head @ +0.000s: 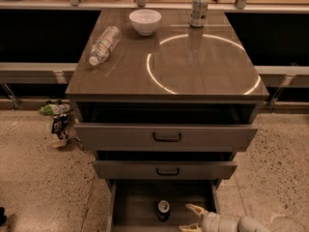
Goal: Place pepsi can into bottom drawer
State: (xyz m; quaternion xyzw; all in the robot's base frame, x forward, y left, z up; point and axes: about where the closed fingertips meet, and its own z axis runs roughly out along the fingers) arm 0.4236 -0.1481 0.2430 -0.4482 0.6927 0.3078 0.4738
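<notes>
In the camera view, the pepsi can [163, 210] is standing upright on the floor of the bottom drawer [135, 203], which is sitting pulled out at the six o'clock edge of the scene. The gripper [193, 218] is hovering inside the drawer at about four o'clock from the can, just beside it. Its two pale fingers [196, 209] are closing and pointing toward nine o'clock, and nothing is sitting between them. Judging from this, the placing itself is looking done, since the can is resting in the drawer free of the gripper. What is remaining is drawing the arm clear without knocking the can. Above, the middle drawer [166, 170] and top drawer [166, 137] are also standing partly open. On the cabinet top [203, 69], a white bowl [145, 21] is sitting at twelve o'clock, a silver can [198, 8] at one o'clock and a water bottle [104, 45] lying at ten o'clock.
</notes>
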